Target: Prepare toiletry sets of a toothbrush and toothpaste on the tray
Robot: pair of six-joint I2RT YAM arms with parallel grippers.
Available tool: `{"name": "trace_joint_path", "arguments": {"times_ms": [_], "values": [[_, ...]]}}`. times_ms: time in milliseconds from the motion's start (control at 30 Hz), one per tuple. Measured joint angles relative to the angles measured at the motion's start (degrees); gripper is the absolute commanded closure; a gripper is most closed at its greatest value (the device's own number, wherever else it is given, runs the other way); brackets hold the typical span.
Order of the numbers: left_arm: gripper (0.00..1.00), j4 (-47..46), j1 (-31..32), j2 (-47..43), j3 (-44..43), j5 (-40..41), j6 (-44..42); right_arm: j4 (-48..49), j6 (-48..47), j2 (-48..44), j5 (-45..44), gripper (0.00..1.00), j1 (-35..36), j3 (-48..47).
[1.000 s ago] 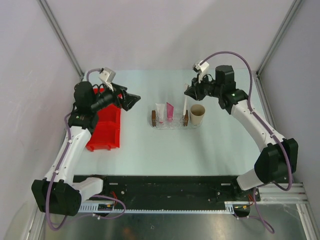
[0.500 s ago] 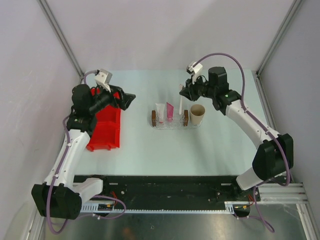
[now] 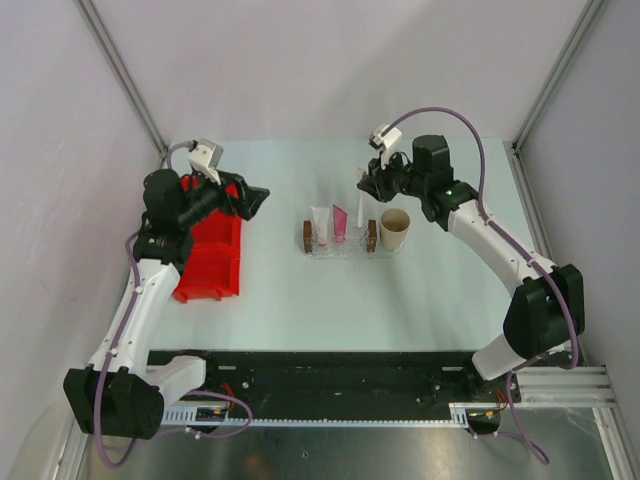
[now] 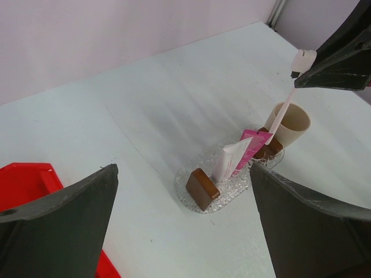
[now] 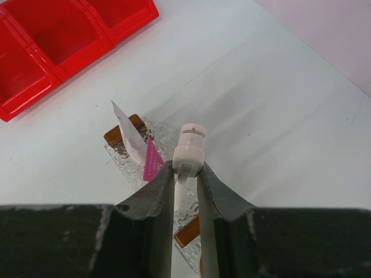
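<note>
The clear tray point(image 3: 340, 250) with a brown block point(image 3: 308, 236) at each short end sits mid-table. A white tube point(image 3: 320, 225) and a pink tube point(image 3: 340, 222) stand in it. My right gripper point(image 3: 368, 185) is shut on the top of the thin white toothbrush point(image 3: 361, 210), holding it upright with its lower end over the tray, between the pink tube and the right block. The right wrist view shows the jaws point(image 5: 186, 168) clamped just under the brush's top end point(image 5: 190, 145). My left gripper point(image 3: 258, 200) is open and empty, held beside the far end of the red bin.
A tan paper cup point(image 3: 395, 229) stands against the tray's right end. The red divided bin point(image 3: 212, 255) lies at the left under my left arm. In the left wrist view the tray point(image 4: 232, 191) and cup point(image 4: 293, 124) lie ahead.
My right gripper has moved slightly left with the toothbrush, keeping it over the tray. My left gripper has drawn back slightly to the left.
</note>
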State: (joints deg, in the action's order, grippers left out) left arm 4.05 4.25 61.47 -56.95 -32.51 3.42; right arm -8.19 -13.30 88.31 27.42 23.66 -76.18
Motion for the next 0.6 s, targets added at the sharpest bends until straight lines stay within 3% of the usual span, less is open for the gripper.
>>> {"name": "trace_joint_path", "arguments": {"times_ms": [600], "values": [[0.0, 0.0, -0.3, -0.4, 0.2, 0.0, 0.0, 1.4, -0.9, 0.7, -1.7, 1.0, 1.0, 2.3]]}}
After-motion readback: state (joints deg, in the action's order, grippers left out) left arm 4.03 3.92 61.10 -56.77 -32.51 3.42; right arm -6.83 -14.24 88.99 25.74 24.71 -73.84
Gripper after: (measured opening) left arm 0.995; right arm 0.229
